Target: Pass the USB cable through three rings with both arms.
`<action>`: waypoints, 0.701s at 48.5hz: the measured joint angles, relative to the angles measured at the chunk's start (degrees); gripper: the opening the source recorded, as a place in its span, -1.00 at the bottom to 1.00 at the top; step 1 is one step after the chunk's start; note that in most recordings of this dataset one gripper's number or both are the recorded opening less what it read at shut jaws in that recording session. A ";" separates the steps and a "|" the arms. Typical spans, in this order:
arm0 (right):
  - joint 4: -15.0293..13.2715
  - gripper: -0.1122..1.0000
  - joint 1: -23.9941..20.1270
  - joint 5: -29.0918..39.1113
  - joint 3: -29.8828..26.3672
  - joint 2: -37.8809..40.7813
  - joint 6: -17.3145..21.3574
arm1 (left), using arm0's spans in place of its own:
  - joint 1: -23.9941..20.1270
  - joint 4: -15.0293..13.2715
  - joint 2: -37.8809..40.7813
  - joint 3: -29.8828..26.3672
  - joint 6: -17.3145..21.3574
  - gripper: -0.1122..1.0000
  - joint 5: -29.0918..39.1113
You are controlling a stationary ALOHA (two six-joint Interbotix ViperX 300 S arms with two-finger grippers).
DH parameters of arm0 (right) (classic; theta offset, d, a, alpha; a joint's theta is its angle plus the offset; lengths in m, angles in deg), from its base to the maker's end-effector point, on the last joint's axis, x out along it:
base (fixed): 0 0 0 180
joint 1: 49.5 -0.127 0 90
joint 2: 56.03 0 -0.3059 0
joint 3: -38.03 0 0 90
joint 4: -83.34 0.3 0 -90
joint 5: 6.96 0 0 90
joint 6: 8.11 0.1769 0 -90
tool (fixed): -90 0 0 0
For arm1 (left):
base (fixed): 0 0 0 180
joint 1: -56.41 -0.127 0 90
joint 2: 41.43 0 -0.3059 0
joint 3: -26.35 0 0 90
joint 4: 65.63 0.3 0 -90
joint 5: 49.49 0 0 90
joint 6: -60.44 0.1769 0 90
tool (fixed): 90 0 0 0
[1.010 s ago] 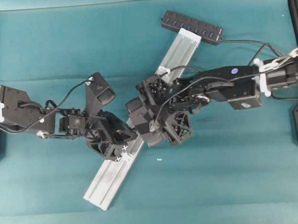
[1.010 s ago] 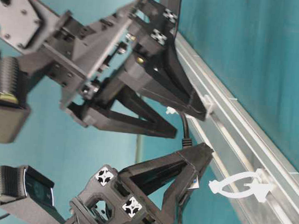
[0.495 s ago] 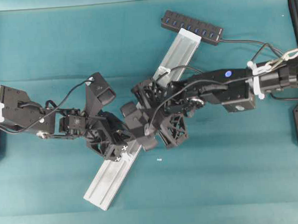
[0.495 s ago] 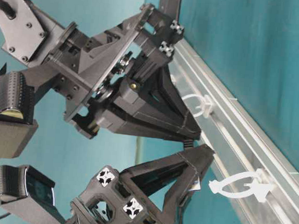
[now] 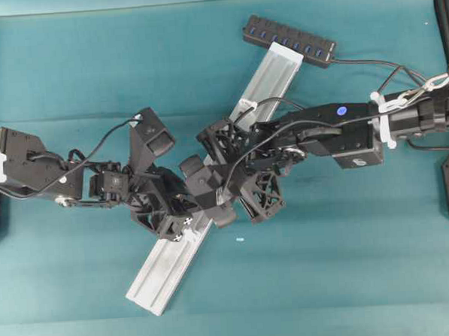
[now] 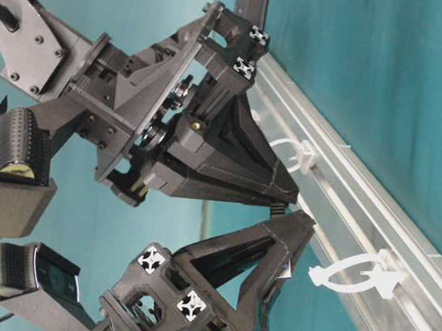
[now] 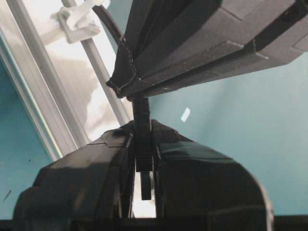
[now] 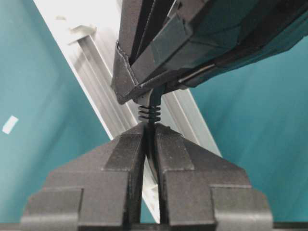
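Teal table (image 5: pixel 68 63). Silver rail (image 5: pixel 163 269) lying slantwise. Black hub (image 5: pixel 289 40) with blue ports near the far edge. Black cable (image 7: pixel 142 115), black arms (image 5: pixel 335 128), whitish translucent rings (image 6: pixel 354 276).

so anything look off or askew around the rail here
One oddity: the ring lower on the silver rail looks bent out of shape, unlike the neat loop of the ring above it. A small white scrap lies loose on the table.

We see even, bright light in both exterior views. In the wrist views the rail (image 7: pixel 72 91) glares white, and the near end effector fingers (image 8: pixel 120 183) blur.
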 measured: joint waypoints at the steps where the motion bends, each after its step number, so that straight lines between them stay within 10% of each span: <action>1: -0.35 -0.66 0.00 0.09 -0.09 0.09 0.00 | 0.00 0.09 0.00 0.00 0.00 -0.67 0.00; 7: -2.11 -0.66 -0.18 0.79 -0.62 0.18 0.00 | 0.00 0.00 -0.26 0.44 0.09 -0.50 -0.26; 21: -3.25 -0.66 0.26 1.41 -0.70 0.35 -0.09 | 0.09 0.09 -4.31 2.81 -0.09 0.88 -0.18; 34: -3.96 -0.66 0.00 2.29 -0.70 0.44 -5.10 | 1.32 0.00 -14.94 7.38 0.18 0.87 3.43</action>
